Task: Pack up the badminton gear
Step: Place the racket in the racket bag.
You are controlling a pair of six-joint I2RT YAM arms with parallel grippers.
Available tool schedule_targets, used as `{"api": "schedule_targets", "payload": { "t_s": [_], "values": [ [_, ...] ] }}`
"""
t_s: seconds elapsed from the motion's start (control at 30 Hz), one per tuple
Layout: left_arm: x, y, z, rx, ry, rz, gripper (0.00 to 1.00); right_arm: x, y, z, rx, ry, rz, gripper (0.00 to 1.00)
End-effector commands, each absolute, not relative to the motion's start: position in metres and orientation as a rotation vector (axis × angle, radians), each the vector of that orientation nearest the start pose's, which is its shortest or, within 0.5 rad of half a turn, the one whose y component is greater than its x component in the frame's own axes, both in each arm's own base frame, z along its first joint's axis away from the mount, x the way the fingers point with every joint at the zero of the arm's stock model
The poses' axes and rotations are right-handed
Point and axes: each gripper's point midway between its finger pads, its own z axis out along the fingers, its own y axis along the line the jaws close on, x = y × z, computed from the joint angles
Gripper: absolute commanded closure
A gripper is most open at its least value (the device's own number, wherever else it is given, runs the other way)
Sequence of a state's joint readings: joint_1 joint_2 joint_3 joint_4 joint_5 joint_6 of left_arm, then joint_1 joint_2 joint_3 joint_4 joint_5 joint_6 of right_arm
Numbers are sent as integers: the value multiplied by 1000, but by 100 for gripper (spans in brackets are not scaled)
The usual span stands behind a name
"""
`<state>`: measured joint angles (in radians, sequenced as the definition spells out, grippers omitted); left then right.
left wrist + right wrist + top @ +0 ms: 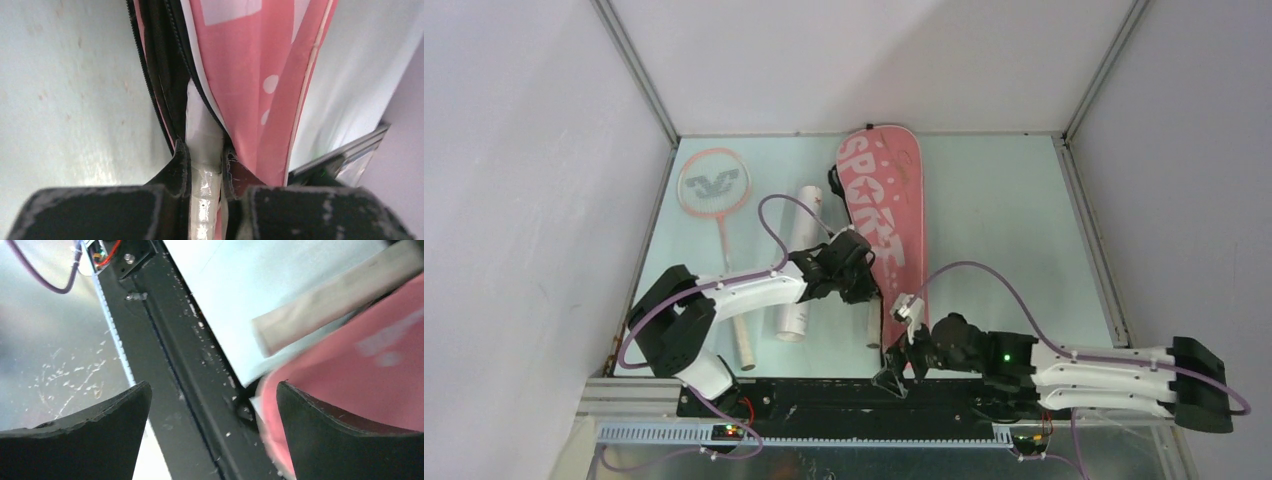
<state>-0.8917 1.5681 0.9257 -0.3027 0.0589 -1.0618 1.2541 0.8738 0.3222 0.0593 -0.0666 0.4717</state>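
Note:
The pink "SPORT" racket bag [884,215] lies lengthwise in the middle of the table, its black zipper edge [165,75] open on the left side. My left gripper [864,285] is shut on the white handle [204,125] of a racket whose head is hidden inside the bag [250,70]. A second pink-framed racket [714,185] lies flat at the far left. The long white tube [799,265] lies between it and the bag. My right gripper [902,352] stands open at the bag's near end [360,365], holding nothing.
The black base rail [190,365] runs along the table's near edge, right under my right gripper [212,395]. A white handle end [325,310] pokes out beside the bag. Metal frame posts [639,70] and grey walls close off the back and sides.

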Motion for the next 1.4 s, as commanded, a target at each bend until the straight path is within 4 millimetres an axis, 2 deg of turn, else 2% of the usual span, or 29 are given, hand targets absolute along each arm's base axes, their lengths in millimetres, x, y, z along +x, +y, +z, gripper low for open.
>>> {"api": "schedule_targets", "payload": {
  "t_s": [0.0, 0.1, 0.17, 0.2, 0.23, 0.37, 0.47, 0.53, 0.63, 0.77, 0.87, 1.03, 1.17, 1.27, 1.33, 1.37],
  "values": [
    [279, -349, 157, -429, 2287, -989, 100, 55, 258, 104, -838, 2140, 891, 4],
    [280, -350, 153, -432, 2299, -989, 100, 42, 249, 94, -937, 2099, 773, 8],
    [280, -349, 152, -430, 2307, -980, 100, 38, 257, 92, -1036, 2021, 739, 10],
    [279, -348, 150, -421, 2314, -967, 100, 41, 259, 93, -1072, 1981, 700, 11],
    [279, -346, 150, -423, 2313, -955, 100, 54, 255, 89, -1044, 1975, 590, 12],
    [278, -329, 144, -401, 2327, -849, 100, 87, 252, 107, -954, 1920, 389, 13],
    [275, -316, 138, -392, 2343, -773, 100, 98, 249, 126, -914, 1885, 339, 13],
    [274, -313, 137, -380, 2353, -747, 100, 102, 243, 131, -901, 1881, 302, 14],
    [274, -310, 140, -379, 2365, -715, 100, 111, 236, 129, -918, 1892, 228, 15],
    [274, -309, 148, -384, 2366, -715, 100, 116, 243, 118, -969, 1898, 165, 16],
    [273, -305, 155, -390, 2361, -707, 100, 132, 240, 109, -952, 1936, 58, 18],
    [268, -293, 157, -386, 2365, -660, 100, 157, 236, 110, -834, 1968, -30, 27],
    [267, -286, 160, -384, 2362, -631, 100, 167, 236, 108, -789, 1975, -47, 37],
    [266, -284, 164, -382, 2361, -624, 100, 172, 237, 105, -778, 1990, -72, 39],
    [265, -281, 165, -383, 2356, -618, 100, 174, 238, 104, -774, 1998, -96, 45],
    [266, -280, 166, -388, 2350, -611, 100, 174, 237, 101, -782, 2000, -120, 53]
  ]
}}
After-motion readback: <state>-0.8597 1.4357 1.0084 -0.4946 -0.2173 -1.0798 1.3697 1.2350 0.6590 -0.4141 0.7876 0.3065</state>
